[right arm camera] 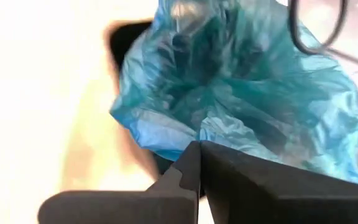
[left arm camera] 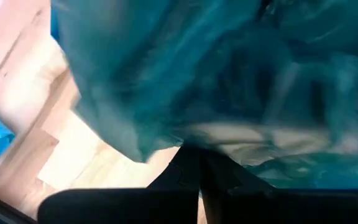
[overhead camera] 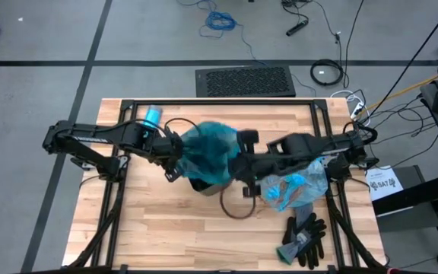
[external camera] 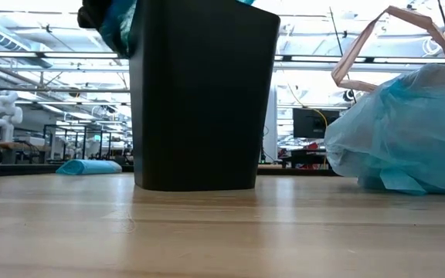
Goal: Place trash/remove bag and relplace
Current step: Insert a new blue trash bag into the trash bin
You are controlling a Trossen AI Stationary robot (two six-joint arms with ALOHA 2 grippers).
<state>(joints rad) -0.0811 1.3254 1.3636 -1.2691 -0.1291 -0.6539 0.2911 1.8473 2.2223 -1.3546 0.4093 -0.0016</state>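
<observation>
- Left end effector (left arm camera: 199,180) is pinching the teal liner (overhead camera: 207,148) over the black bin (external camera: 199,100);
- Right end effector (right arm camera: 199,163) is clamping the same liner; filled pale bag (overhead camera: 295,190) is lying on the surface (overhead camera: 166,221).

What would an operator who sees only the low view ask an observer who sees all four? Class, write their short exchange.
Operator: I see the black bin from the side only. Are both arms at it?
Observer: Yes. From above, the left gripper and the right gripper meet the teal bag over the bin from opposite sides.
Operator: Are their fingers closed?
Observer: Each wrist view shows that arm's fingers shut on the teal plastic.
Operator: Is there anything on the table that I miss?
Observer: Black-and-grey gloves lie at the high view's lower right, just below the filled pale-blue bag.
</observation>
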